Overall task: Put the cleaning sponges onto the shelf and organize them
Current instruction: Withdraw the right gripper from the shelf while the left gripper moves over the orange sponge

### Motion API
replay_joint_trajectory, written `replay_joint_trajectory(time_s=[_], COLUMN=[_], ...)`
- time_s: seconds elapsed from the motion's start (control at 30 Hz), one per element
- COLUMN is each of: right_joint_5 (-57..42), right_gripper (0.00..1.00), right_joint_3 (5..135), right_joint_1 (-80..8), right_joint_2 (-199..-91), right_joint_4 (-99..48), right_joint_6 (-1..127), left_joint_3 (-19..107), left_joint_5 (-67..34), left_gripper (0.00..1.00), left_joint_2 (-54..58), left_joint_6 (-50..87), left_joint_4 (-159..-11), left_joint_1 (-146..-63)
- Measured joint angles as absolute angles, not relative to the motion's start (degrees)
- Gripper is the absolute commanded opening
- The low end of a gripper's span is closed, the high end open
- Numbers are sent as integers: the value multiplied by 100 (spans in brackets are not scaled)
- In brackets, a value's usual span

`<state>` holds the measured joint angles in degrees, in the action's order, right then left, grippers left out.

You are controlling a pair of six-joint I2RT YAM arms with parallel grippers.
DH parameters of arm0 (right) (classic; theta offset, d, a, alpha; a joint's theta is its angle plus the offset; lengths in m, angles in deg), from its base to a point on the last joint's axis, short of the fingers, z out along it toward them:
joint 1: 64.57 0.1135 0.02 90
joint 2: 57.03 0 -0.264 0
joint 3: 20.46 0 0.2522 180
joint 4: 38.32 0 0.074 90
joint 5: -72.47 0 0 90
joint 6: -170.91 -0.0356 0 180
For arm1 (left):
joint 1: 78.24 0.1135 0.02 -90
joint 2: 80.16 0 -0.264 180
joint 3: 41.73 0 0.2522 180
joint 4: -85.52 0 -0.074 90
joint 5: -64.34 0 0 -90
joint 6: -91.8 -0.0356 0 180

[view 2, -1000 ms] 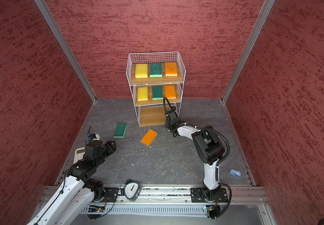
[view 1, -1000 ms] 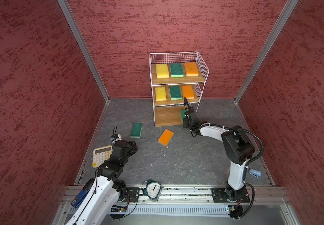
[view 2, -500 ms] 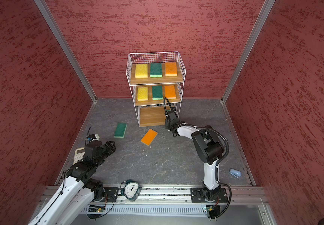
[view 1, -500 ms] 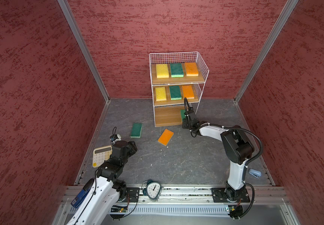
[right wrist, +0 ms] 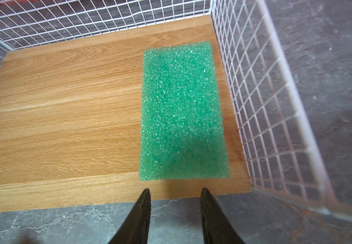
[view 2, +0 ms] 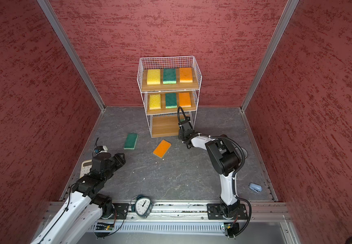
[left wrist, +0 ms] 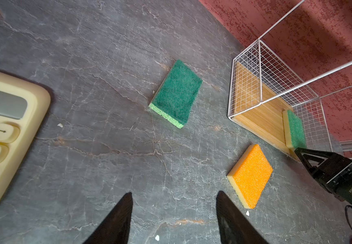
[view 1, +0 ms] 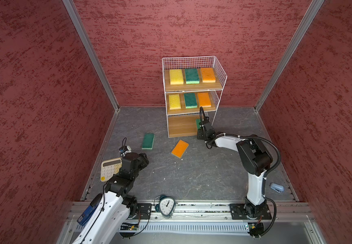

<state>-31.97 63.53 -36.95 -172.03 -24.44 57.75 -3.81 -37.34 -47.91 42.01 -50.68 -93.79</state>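
The shelf (view 1: 181, 127) stands at the back wall. Its top and middle boards each carry a yellow, a green and an orange sponge. A green sponge (right wrist: 181, 109) lies flat at the right end of the bottom board (right wrist: 65, 105). My right gripper (right wrist: 175, 194) hovers open and empty just in front of that board's front edge, a short gap from the sponge. On the floor lie a green sponge (view 1: 148, 141) and an orange sponge (view 1: 180, 148). My left gripper (left wrist: 174, 195) is open and empty above bare floor, the orange sponge (left wrist: 250, 175) some way off to its right.
A cream calculator (view 1: 110, 169) lies under my left arm by the left wall. A clock (view 1: 166, 206) stands on the front rail. A small blue stapler (view 1: 276, 187) sits at the front right. Red walls enclose three sides.
My right gripper's jaws have drawn a little closer together in front of the bottom board. The left arm has not moved.
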Motion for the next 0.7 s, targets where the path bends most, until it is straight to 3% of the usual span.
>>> replay_joint_trajectory(time_s=[0.7], right_joint_5=[-3544], right_gripper=[38], right_joint_3=[6417], right_joint_1=[-3702], right_joint_2=[-17417], right_joint_4=[-2695], right_joint_6=[5935], left_joint_3=[-377], left_joint_5=[-3738], left_gripper=[63], left_joint_2=[-4533], left_joint_6=[4203], left_joint_4=[-5077], left_joint_1=[-9410])
